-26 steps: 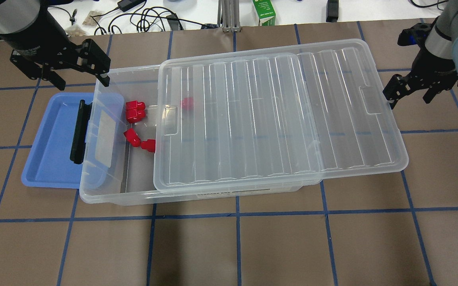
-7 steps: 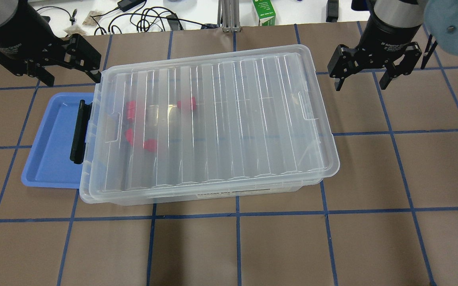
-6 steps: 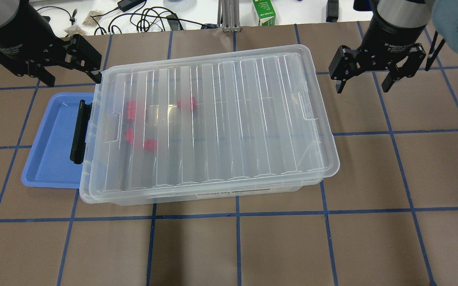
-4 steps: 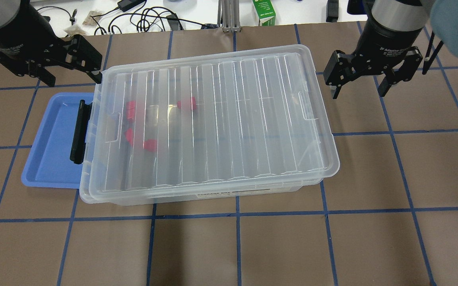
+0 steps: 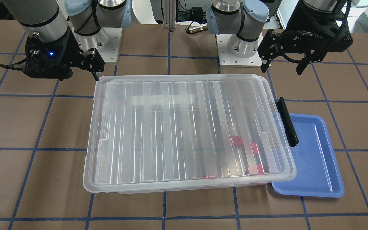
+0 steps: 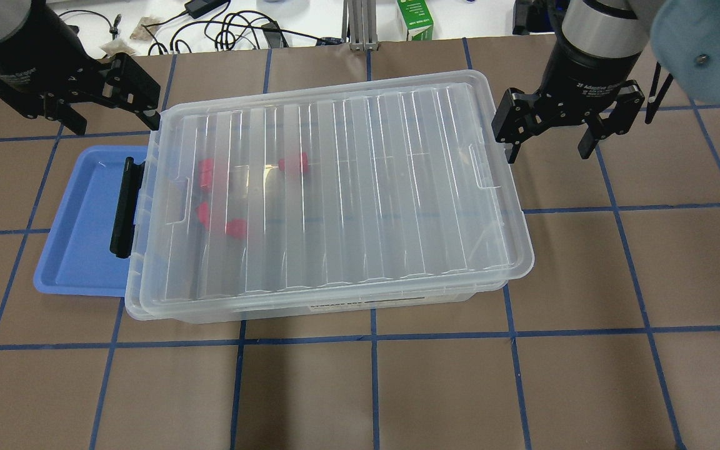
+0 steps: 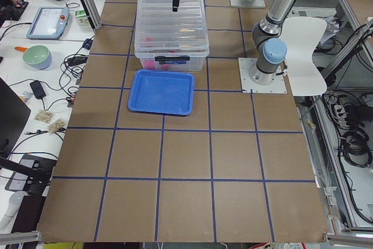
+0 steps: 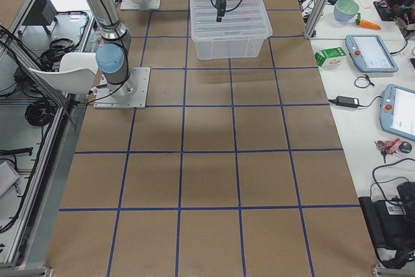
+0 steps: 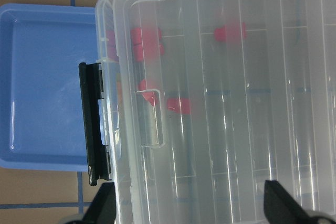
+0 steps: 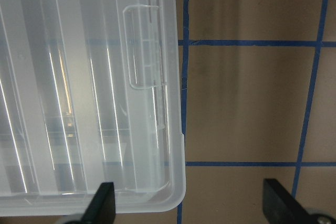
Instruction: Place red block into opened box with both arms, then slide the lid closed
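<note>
Left tool (image 6: 116, 124) and right tool (image 6: 547, 153) hang fingers-down, spread and empty, flanking the lid (image 6: 347, 187)

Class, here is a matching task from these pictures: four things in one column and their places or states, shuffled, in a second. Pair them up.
Things:
1. lid
2. red blocks
3. blue tray
4. right gripper

Places or states:
a. beside the black bar at one short end of the box
b. open, above the table by the box's other short end
c. lying on top of the box
d. inside the box

Pairs: 1-c, 2-d, 3-a, 4-b
</note>
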Robot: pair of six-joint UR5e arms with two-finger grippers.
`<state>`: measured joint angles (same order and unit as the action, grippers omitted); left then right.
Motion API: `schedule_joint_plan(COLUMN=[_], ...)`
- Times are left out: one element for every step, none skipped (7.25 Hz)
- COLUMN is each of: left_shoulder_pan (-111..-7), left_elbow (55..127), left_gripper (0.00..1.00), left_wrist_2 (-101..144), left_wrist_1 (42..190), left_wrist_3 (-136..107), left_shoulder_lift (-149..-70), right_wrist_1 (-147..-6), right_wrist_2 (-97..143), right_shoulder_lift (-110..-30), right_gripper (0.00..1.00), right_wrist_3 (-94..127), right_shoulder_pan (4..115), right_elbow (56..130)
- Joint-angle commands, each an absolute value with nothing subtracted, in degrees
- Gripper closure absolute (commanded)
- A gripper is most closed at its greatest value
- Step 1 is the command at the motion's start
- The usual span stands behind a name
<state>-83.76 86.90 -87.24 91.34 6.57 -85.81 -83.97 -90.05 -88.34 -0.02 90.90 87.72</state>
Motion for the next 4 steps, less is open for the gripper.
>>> schedule_joint_plan(left_shoulder_pan=[-83.8, -83.8, -83.8, -83.8], left_elbow=[87.0, 87.1, 87.3, 87.2], left_gripper=[0.00, 0.00, 0.00, 0.00], left_wrist_2=[-87.3, -87.3, -87.4, -87.4], left_wrist_1=[91.3, 91.2, 91.3, 91.3], left_wrist_3=[6.5, 6.6, 6.6, 6.6], left_shoulder_lift=[-85.8, -85.8, -85.8, -85.8], right_wrist_1=[-84.0, -83.8, -83.7, -83.8], right_wrist_2=[-90.4, -90.5, -90.6, -90.6], right_shoulder_lift=[-88.6, -88.7, -88.9, -89.3], right_gripper=[0.00, 0.00, 0.00, 0.00], right_wrist_3=[-0.4, -0.4, 0.3, 0.4], right_shoulder_pan=[89.1, 88.9, 89.1, 89.0], right_elbow=[87.7, 87.7, 87.7, 87.7])
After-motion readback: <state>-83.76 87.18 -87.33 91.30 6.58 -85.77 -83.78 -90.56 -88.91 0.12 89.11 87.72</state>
